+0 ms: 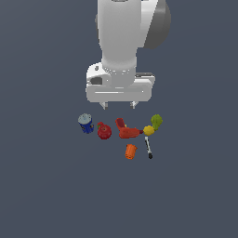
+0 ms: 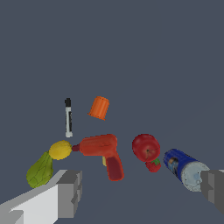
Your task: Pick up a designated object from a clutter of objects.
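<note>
The designated object is a glossy red apple-like ball (image 1: 105, 132) (image 2: 145, 147) lying in the clutter of objects, between the blue can (image 1: 86, 123) (image 2: 183, 168) and the orange-red tool (image 1: 126, 130) (image 2: 103, 152). A tiny red strawberry-like piece (image 2: 153, 166) touches the ball. My gripper (image 1: 118, 105) (image 2: 142, 194) hangs open above the clutter, on its far side in the exterior view. Nothing is between its grey fingers (image 2: 70, 193), which stand wide apart.
An orange cup (image 1: 130, 151) (image 2: 99, 107) and a black-and-white pen (image 1: 148, 147) (image 2: 68, 116) lie on the near side of the group. A yellow fruit (image 1: 148, 130) (image 2: 60, 150) and a green fruit (image 1: 156, 121) (image 2: 40, 170) sit at the exterior view's right. The floor is plain dark grey.
</note>
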Motion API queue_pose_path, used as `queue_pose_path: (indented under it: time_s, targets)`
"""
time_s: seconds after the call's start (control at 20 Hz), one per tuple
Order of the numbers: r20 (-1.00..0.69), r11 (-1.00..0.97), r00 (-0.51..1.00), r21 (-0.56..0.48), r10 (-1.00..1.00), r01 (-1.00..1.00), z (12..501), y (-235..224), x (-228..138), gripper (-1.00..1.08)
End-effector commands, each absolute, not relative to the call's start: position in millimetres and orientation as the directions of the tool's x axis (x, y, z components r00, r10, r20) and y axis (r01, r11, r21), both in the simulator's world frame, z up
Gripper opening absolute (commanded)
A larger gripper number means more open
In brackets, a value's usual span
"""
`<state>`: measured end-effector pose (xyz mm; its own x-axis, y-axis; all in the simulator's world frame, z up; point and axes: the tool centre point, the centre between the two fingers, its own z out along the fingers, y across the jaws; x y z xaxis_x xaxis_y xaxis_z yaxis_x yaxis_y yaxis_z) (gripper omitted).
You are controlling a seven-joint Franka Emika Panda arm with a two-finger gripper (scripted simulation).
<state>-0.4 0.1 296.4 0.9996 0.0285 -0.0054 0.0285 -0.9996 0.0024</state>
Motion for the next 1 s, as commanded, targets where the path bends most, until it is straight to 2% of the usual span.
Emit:
queue_pose_path:
  time_s: [0.0,0.95]
  targets:
    - [-0.006,-0.999,0.999,0.001,0.052,0.052,288.4,-3.0,-0.4,1.00]
    - [0.000,-0.922,0.922,-0.005,0.387,0.387,178.4,-46.5,-17.0,1.00]
